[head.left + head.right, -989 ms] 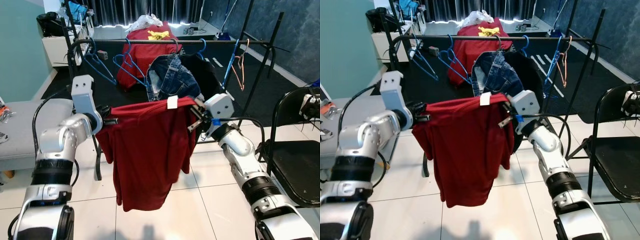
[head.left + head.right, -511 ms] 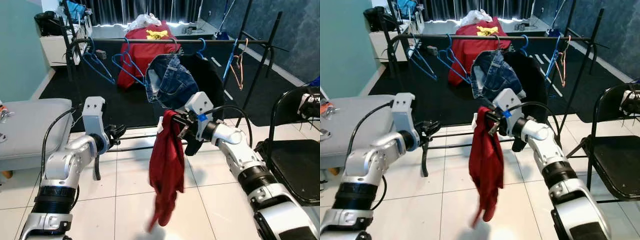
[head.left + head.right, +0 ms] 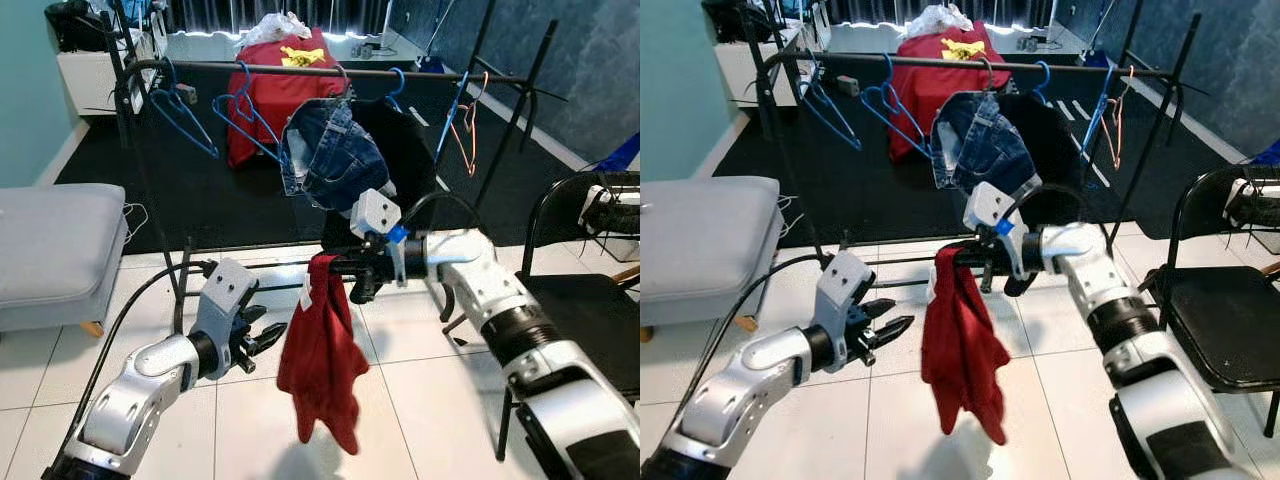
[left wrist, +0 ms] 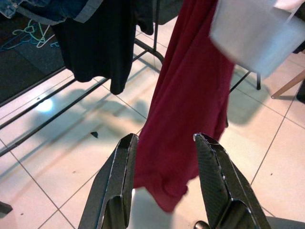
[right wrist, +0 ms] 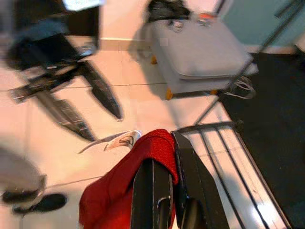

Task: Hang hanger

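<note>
A red shirt (image 3: pixel 322 355) dangles in a bunch from my right gripper (image 3: pixel 338 266), which is shut on its top edge in front of the clothes rack; no hanger can be made out in the shirt. The right wrist view has the two black fingers (image 5: pixel 185 171) pinched on the red cloth (image 5: pixel 124 195). My left gripper (image 3: pixel 264 336) is open, low and just left of the shirt, apart from it. Its fingers (image 4: pixel 123 162) frame the hanging shirt (image 4: pixel 186 100) in the left wrist view. The black rack rail (image 3: pixel 300 69) carries blue hangers (image 3: pixel 245 108), jeans (image 3: pixel 328 150) and a black garment (image 3: pixel 405 150).
A grey padded bench (image 3: pixel 50 250) stands at the left. A black folding chair (image 3: pixel 590 300) is at the right. An orange hanger (image 3: pixel 462 140) hangs near the rail's right end. Another red shirt (image 3: pixel 275 90) lies behind the rack. White floor tiles stretch below the shirt.
My left gripper let go of the shirt, opened and dropped lower. The shirt, once stretched between both grippers, now hangs bunched from the right one. The camera has shifted.
</note>
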Motion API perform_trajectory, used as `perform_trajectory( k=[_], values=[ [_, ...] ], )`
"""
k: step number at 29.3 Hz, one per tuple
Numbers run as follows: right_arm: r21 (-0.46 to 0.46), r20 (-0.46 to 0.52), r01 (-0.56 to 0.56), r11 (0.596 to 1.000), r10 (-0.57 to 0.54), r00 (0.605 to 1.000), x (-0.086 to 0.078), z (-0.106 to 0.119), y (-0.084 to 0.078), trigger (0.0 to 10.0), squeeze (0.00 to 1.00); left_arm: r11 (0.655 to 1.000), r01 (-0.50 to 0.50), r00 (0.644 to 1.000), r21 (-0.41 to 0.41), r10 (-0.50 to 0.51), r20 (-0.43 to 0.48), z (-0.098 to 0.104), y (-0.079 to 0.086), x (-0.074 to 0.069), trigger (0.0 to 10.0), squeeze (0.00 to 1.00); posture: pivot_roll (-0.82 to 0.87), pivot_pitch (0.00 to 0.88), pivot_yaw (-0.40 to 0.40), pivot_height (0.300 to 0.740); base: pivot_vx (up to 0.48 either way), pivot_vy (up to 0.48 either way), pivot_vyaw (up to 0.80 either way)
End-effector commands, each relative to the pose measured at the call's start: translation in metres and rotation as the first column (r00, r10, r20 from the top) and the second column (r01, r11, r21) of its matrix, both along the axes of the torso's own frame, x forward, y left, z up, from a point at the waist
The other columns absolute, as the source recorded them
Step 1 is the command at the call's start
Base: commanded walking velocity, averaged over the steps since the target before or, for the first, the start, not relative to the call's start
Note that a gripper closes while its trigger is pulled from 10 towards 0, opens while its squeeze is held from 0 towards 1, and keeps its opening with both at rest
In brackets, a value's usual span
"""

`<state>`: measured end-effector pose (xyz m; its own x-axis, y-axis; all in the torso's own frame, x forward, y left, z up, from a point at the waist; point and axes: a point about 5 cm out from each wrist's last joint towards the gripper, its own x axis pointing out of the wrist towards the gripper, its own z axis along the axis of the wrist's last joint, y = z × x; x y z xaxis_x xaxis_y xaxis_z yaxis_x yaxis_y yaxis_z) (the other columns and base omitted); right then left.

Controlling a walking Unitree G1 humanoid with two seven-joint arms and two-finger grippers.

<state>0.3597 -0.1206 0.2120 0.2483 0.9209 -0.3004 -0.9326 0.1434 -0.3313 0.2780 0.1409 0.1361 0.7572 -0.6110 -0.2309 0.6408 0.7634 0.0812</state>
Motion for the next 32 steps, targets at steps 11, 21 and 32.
perform_trajectory(
  k=[11,21,32],
  values=[
    [-0.07,0.044,-0.081,0.994,0.084,0.996,0.01,0.036,0.004,0.0,0.0,0.999,-0.041,0.995,0.004,0.041,0.09,-0.003,0.0,-0.008,10.0,1.0,-0.05,0.069,-0.092,0.74,0.0,0.0,0.0],
    [-0.047,0.036,-0.047,0.998,0.048,0.998,0.019,0.052,0.025,0.0,0.0,0.999,0.036,0.99,0.021,-0.038,0.139,-0.002,-0.01,-0.012,10.0,1.0,-0.07,0.091,-0.117,0.74,0.0,0.0,0.0],
    [-0.023,-0.007,0.147,0.989,-0.148,0.989,0.035,0.065,0.038,0.0,0.0,0.984,0.176,0.974,0.041,-0.18,0.134,0.019,-0.046,-0.005,10.0,0.0,-0.08,0.115,-0.113,0.74,0.0,0.0,0.0]
  ],
)
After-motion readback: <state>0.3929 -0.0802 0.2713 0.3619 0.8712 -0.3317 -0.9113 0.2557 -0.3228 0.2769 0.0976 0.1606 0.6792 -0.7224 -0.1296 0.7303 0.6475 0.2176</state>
